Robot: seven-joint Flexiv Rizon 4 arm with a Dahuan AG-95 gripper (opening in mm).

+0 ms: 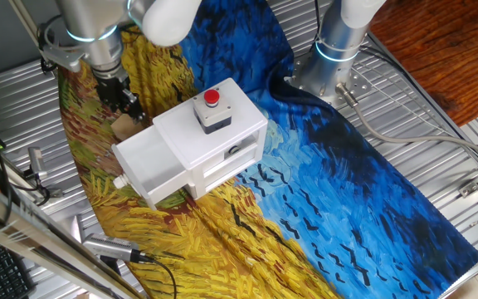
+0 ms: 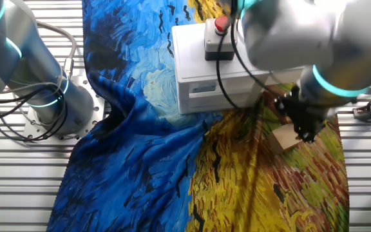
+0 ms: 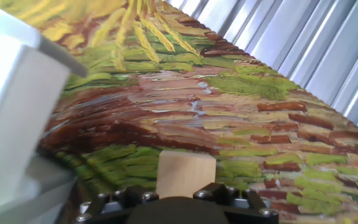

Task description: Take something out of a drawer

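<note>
In the hand view, the small tan wooden block [image 3: 186,173] sits right at the bottom edge, its smooth, square-cut face rising out of the black end effector [image 3: 179,200] housing with its row of screws. The fingertips themselves are not visible there; in the two fixed views the dark fingers [image 1: 131,104] stand at the block [image 1: 124,126], but whether they clench it, merely touch it or stay clear of it cannot be told. The block [image 2: 286,138] is outside the drawer, seen against the painted cloth [image 3: 241,124] beside the white box [image 1: 214,124].

The cloth is soft and creased, printed with thick brush-stroke bands of yellow, green and brick red under the block, and swirling blue [image 1: 363,183] farther off. It covers a ribbed metal surface [image 3: 328,56] of pale parallel slats.

Next to the block, the drawer [image 1: 152,166] is pulled out: a glossy white plastic tray, rectangular, with thin upright walls and a small round knob [image 1: 119,180] on its front. Behind it, the box is a smooth rectangular shell topped by a red domed push-button [image 1: 212,98] on a grey square base. Beyond stands a second arm's round silver base [image 1: 330,66].
</note>
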